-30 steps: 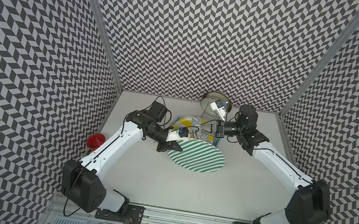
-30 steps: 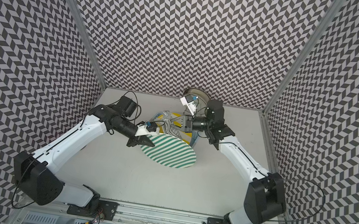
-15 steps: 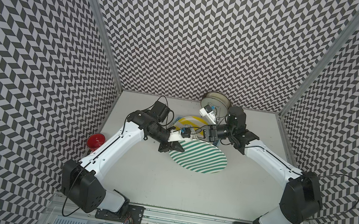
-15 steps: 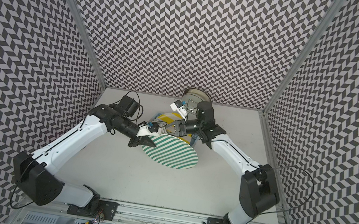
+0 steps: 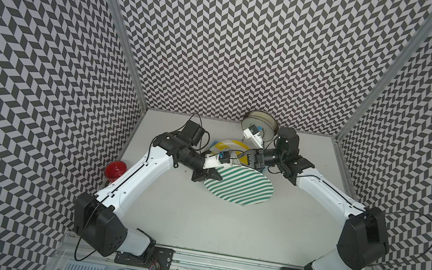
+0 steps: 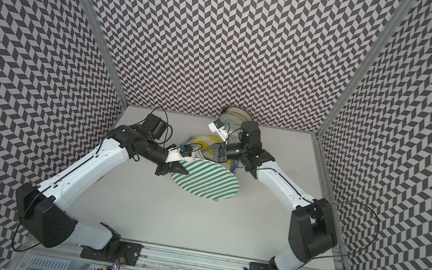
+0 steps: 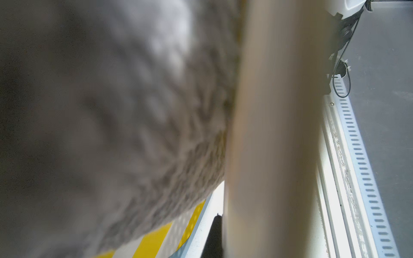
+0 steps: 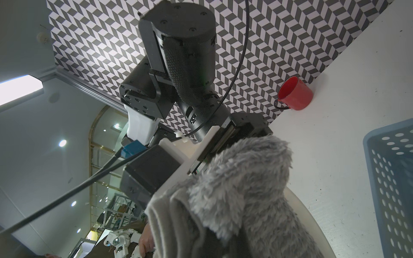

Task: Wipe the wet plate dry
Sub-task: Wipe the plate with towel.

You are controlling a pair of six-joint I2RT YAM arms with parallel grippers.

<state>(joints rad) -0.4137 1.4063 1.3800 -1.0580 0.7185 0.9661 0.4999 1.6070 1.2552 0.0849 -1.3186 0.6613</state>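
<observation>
Plate (image 5: 240, 185), striped green and white, is held tilted above the middle of the table (image 5: 194, 226), its striped face turned up in both top views. Whether its near edge touches the table I cannot tell.

Left claw (image 5: 212, 175) is pressed together on the plate's rim on the left arm's side, its black fingers overlapping the stripes.

Right claw (image 5: 243, 159) reaches in at the plate's far edge and is plainly visible in both top views. It is pinching a grey fluffy cloth (image 8: 241, 189). The cloth is bunched in the foreground of the right wrist view and covers the fingers. In that view the cloth lies against the plate's cream surface, which curves out beside it. The left wrist view shows the same contact up close: blurred grey pile pressed to a cream band of the plate.

A blue perforated basket (image 8: 391, 178) stands on the table just behind the plate, with a yellow and white striped piece (image 5: 232, 145) in it. A metal bowl (image 5: 260, 120) sits against the back wall, beyond the right claw. A red cup (image 5: 115, 169) stands at the left wall, well apart from the plate
</observation>
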